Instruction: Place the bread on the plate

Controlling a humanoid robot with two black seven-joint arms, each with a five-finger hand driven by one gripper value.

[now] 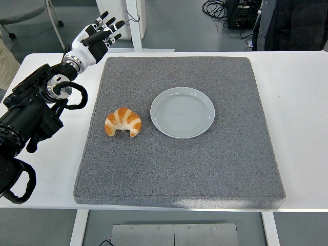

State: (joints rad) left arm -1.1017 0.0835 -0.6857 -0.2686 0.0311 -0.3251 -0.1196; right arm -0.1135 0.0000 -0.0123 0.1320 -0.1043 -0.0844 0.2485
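Observation:
A golden croissant (123, 122) lies on the grey mat (179, 169), left of centre. Just to its right sits a pale grey-blue plate (182, 112) with nothing on it. My left hand (98, 37) hovers at the mat's far left corner, well behind and left of the croissant. Its fingers (110, 24) are spread and hold nothing. The black left arm (31, 113) runs in from the left edge over the white table.
The grey mat covers most of the white table (302, 102). Beyond the far edge are a table leg (134, 25), cables on the floor and a person in dark clothing (292, 23) at top right.

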